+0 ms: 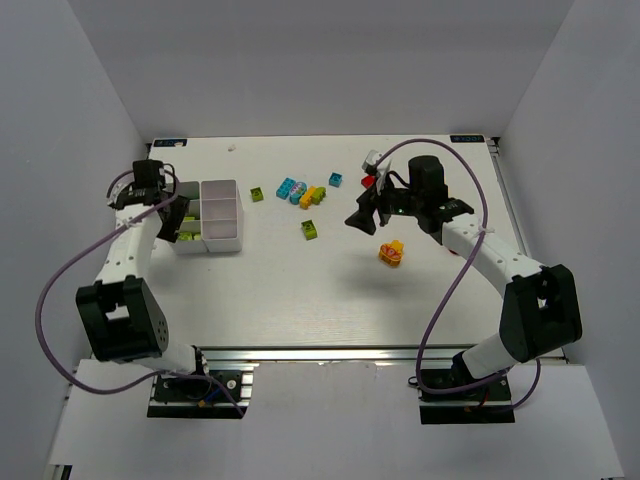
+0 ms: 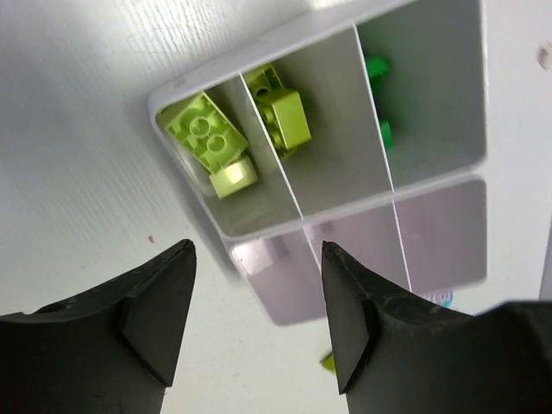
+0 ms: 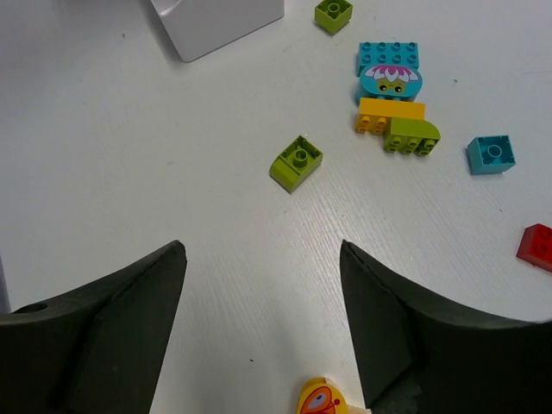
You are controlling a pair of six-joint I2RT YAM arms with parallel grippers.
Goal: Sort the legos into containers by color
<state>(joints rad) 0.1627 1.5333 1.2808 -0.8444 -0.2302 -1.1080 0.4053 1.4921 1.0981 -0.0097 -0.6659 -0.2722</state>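
The white tray of containers point(image 1: 222, 188) stands at the left. Lime legos point(image 2: 207, 134) lie in two of its compartments, and a green one point(image 2: 376, 69) lies in a third. My left gripper point(image 2: 256, 250) hovers above the tray's left side point(image 1: 182, 215), open and holding nothing. My right gripper point(image 3: 260, 250) is also open and empty, above the table right of centre point(image 1: 365, 222). A yellow-orange brick point(image 3: 321, 398) with a printed figure lies just under it point(image 1: 391, 252). Ahead lie a lime brick point(image 3: 296, 162), cyan bricks point(image 3: 388, 56), an orange brick point(image 3: 390, 115) and a red brick point(image 3: 536, 246).
Loose bricks are scattered across the table's far middle: a lime one point(image 1: 257, 194), a cyan, orange and lime cluster point(image 1: 300, 194), a cyan one point(image 1: 336, 179), a red one point(image 1: 368, 180). Cables loop from both arms. White walls enclose the table.
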